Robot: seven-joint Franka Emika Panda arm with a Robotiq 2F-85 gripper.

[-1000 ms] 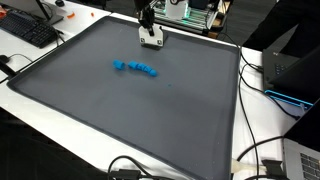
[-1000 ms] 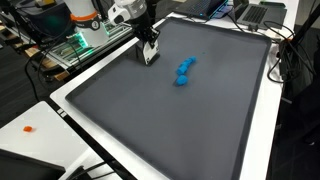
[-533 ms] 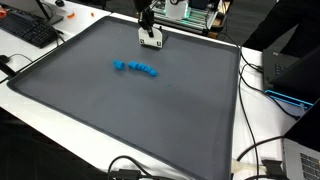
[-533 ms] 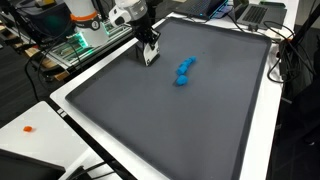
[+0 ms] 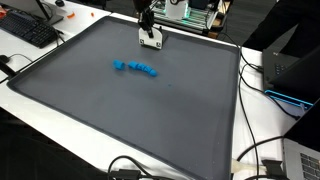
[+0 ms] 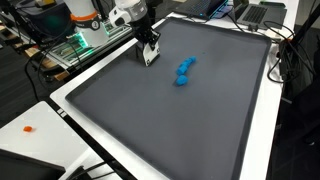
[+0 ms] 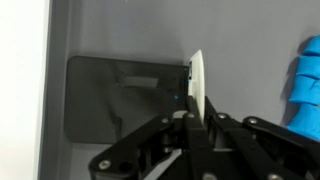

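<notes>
My gripper (image 5: 149, 33) hangs near the far edge of a dark grey mat (image 5: 130, 110), seen in both exterior views (image 6: 148, 48). It is opening around a thin white flat piece (image 5: 151, 42), upright just above the mat (image 6: 150, 58). In the wrist view the piece (image 7: 197, 80) shows edge-on, between the gripper's opening fingers, with a flat black plate to the left. A short row of blue blocks (image 5: 135, 68) lies on the mat a little nearer the middle. It also shows in an exterior view (image 6: 184, 71) and at the right edge of the wrist view (image 7: 308, 90).
The mat lies on a white table (image 5: 255, 120). A black keyboard (image 5: 30, 30) lies at the left. A black box and cables (image 5: 285, 68) stand at the right. Green-lit equipment (image 6: 72, 48) stands behind the arm. A small orange item (image 6: 28, 128) lies on the white surface.
</notes>
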